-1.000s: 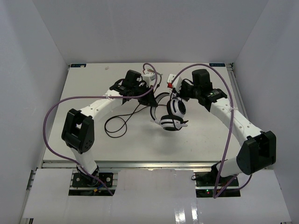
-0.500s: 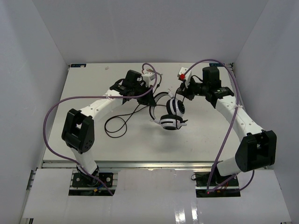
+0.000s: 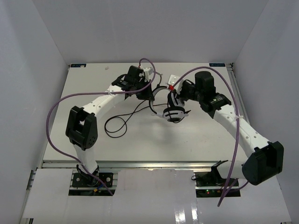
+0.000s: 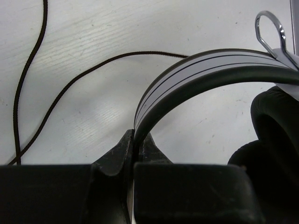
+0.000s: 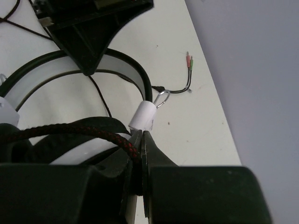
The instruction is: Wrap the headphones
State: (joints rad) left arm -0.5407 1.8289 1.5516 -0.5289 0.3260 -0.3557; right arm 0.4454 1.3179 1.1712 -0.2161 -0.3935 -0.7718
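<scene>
On the white table (image 3: 140,144) the 2 arms meet near the far middle, with the headphones (image 3: 174,112) between them. The left gripper (image 4: 134,140) is clamped on the headband (image 4: 210,70), and the right gripper (image 5: 141,140) pinches the thin cord (image 5: 70,128).

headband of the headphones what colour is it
The headband is white with thin black lines and a black inner edge, clearest in left wrist view.

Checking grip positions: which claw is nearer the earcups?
Right. The right claw pinches the cord right beside the earcups; the left claw grips the headband farther along, away from them.
</scene>
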